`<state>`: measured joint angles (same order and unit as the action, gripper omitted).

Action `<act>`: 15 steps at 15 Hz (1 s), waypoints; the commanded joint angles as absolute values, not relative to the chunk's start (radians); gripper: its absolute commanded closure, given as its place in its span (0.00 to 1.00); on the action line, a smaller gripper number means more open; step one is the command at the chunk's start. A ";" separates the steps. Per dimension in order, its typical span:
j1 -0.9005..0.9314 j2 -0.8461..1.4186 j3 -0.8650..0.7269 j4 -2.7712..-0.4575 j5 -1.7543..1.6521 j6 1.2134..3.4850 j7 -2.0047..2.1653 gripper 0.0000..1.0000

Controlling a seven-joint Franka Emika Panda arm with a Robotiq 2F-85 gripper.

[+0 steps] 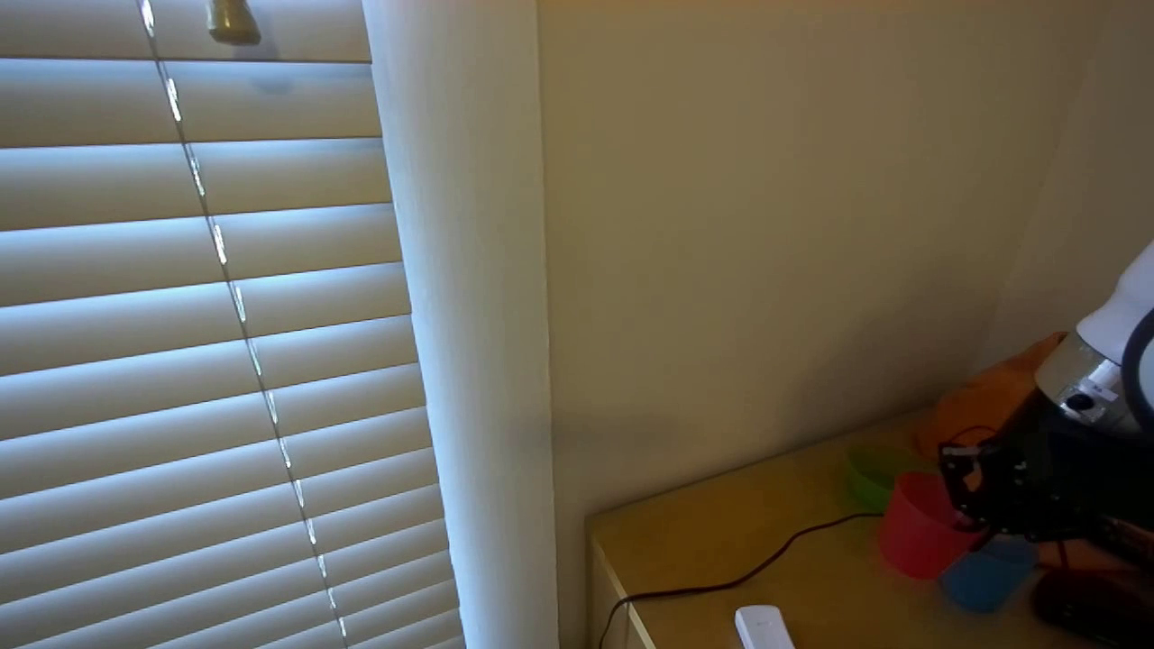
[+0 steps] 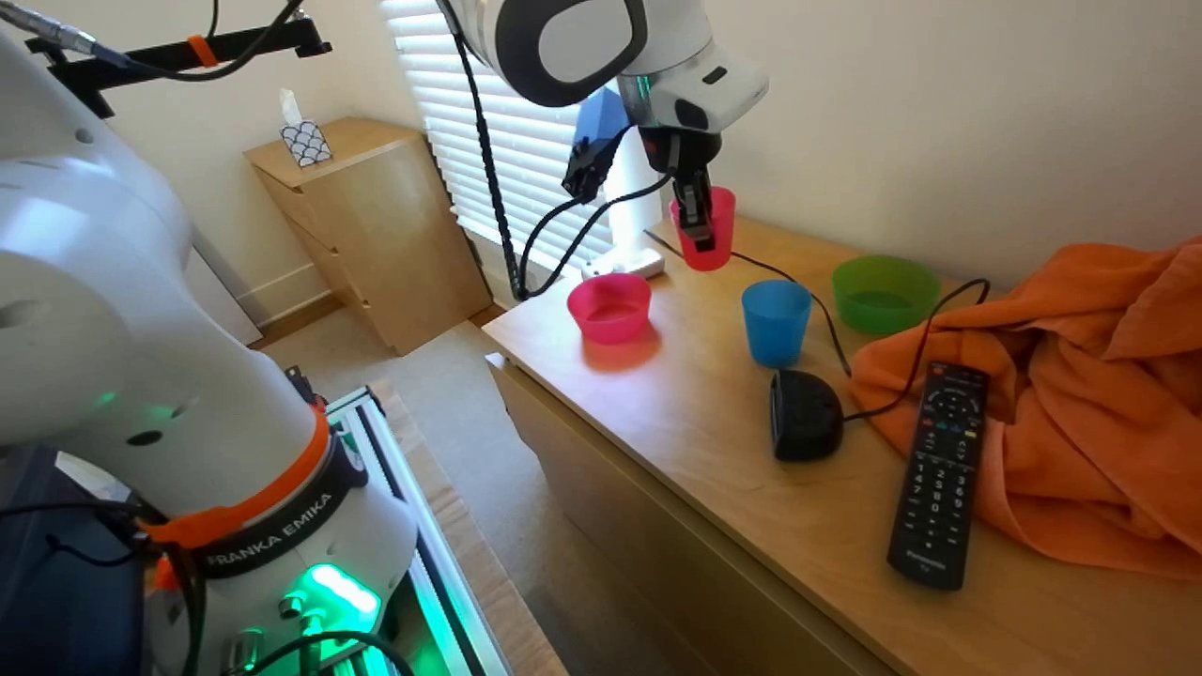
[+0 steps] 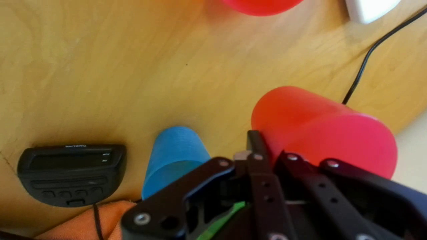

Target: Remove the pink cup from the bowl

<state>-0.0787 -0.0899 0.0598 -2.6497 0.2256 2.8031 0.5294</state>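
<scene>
The pink cup [image 2: 721, 225] is held above the tabletop in an exterior view, upright or slightly tilted; it also shows in an exterior view [image 1: 915, 532] and in the wrist view [image 3: 337, 136]. My gripper [image 3: 272, 155] is shut on the cup's wall, one finger outside and the other hidden by the rim or inside; it also shows in an exterior view [image 2: 697, 233]. The blue cup [image 2: 777, 329] stands upright on the table, apart from the pink cup, below and beside it. It also shows in the wrist view [image 3: 180, 148] and partly in an exterior view [image 1: 987, 581].
A wider pink bowl [image 2: 610, 314] stands near the table's [image 2: 676, 432] edge, by a white lamp base [image 2: 624, 264]. A green bowl [image 2: 886, 299], a black clock [image 2: 806, 418], a remote [image 2: 939, 479] and an orange cloth [image 2: 1089, 404] lie around. A thin cable crosses the table.
</scene>
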 commanded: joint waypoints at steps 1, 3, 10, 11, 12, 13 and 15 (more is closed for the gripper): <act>-0.060 0.021 0.030 -2.597 0.254 2.819 0.509 0.99; -0.056 0.067 0.021 -2.574 0.254 2.826 0.516 0.99; -0.035 0.137 -0.025 -2.543 0.231 2.844 0.534 0.56; -0.032 0.124 -0.032 -2.549 0.228 2.845 0.536 0.48; -0.032 0.097 -0.034 -2.561 0.233 2.837 0.530 0.41; -0.032 0.044 -0.033 -2.583 0.244 2.818 0.521 0.34; -0.042 -0.099 -0.010 -2.642 0.308 2.789 0.457 0.19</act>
<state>-0.0492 0.0996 -0.0167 -2.5450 0.2320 2.8314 0.5261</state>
